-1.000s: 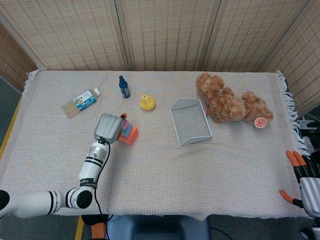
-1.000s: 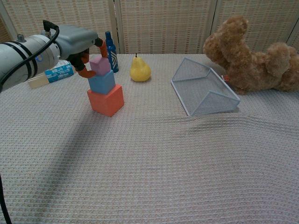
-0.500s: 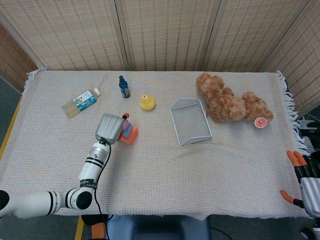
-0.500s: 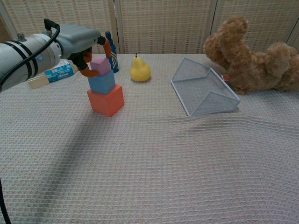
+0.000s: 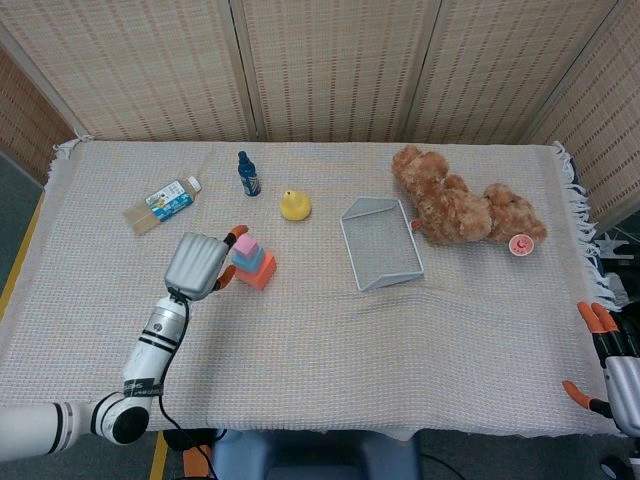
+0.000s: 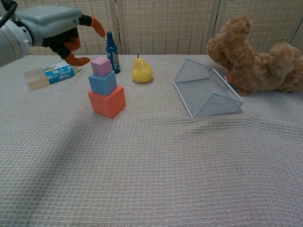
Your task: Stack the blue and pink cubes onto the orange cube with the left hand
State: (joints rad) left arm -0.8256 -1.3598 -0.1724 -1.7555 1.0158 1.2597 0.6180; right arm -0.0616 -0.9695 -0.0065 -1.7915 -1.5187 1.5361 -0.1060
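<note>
So the tower's up: pink cube [image 6: 101,66] sits on the blue cube [image 6: 102,83], which sits on the orange cube [image 6: 107,101], all just to the right of the left hand [image 6: 56,32] and a little below it in the chest view. The left hand is empty with its fingers spread apart, clear of the stack, orange fingertips [image 6: 98,26] pointing toward it. Main worry from here, I'd say, is a stray finger clipping the pink cube if the arm swings back across instead of pulling away, since the fingertips sit at about the height of the top cube. Looks-wise, the stack isn't perfectly squared: the cubes shrink going up, and each one is twisted a bit relative to the one under it, so a nudge could slide the top one off. The cloth-covered tabletop [image 6: 151,165] is soft and woven too, which probably makes the base less steady than a hard surface would. From the head view the stack [image 5: 251,261] reads as sitting fine beside the hand [image 5: 195,265]. The right hand [image 5: 608,365] is parked at the right edge with its fingers apart, holding nothing.
</note>
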